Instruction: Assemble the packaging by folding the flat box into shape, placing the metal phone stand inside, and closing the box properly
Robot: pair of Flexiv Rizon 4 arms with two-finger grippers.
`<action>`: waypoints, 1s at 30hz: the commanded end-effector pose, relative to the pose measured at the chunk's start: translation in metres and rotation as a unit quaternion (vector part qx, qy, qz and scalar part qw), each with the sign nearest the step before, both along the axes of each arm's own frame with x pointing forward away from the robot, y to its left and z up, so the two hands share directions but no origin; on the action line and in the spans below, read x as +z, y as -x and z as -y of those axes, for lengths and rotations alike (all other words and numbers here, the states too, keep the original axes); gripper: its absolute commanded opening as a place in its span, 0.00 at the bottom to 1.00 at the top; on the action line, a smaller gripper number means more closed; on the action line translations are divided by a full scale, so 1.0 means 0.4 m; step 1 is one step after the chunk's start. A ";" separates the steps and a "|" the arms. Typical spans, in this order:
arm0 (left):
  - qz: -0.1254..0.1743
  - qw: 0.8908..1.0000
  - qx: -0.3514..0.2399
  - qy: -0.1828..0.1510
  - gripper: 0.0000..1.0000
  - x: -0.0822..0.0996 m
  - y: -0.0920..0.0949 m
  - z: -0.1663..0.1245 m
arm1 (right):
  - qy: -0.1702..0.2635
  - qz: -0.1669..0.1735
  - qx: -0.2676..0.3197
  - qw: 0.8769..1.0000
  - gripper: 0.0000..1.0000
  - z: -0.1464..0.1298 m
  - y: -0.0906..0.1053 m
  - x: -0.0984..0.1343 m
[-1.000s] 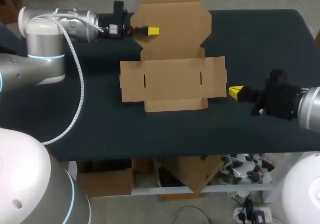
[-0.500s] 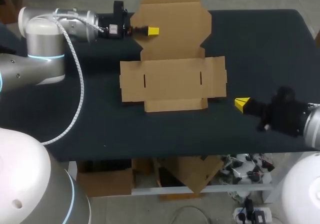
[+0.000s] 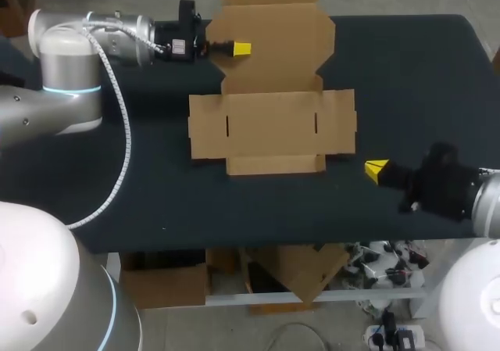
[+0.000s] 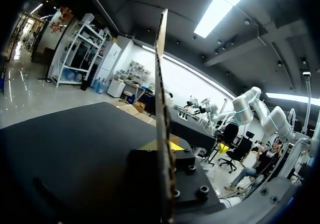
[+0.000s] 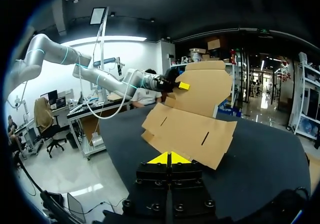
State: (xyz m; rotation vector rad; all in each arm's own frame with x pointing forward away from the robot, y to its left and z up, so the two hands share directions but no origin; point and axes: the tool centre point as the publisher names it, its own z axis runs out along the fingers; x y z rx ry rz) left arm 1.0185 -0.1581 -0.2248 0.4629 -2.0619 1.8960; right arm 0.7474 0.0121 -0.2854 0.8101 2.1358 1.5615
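Note:
A flat brown cardboard box lies unfolded in the middle of the black table, its large lid panel reaching past the far edge. My left gripper is shut on that lid panel's left edge. In the left wrist view the cardboard runs edge-on between the left gripper's yellow tips. My right gripper is shut on nothing, off the box's front right corner and apart from it. In the right wrist view the box lies ahead of the right gripper, with the left gripper on the raised lid.
Bare black tabletop stretches to the right of the box and to its left. The table's front edge runs close behind my right gripper. The lid panel overhangs the far edge.
My right gripper has drawn back from beside the box's right flap toward the table's front edge. The box has shifted slightly to the right. The left arm has moved slightly with it.

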 end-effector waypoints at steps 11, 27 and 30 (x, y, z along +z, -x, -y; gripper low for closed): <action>0.041 0.999 0.015 0.003 0.00 0.044 0.041 0.007 | 0.004 0.004 -0.005 1.000 0.00 -0.011 0.012 -0.016; 0.080 0.997 -0.011 0.005 0.00 0.061 0.076 0.017 | 0.014 0.008 -0.006 1.000 0.00 -0.028 0.014 -0.024; 0.086 0.996 -0.014 0.010 0.00 0.058 0.083 0.016 | 0.015 0.008 -0.005 1.000 0.00 -0.031 0.015 -0.026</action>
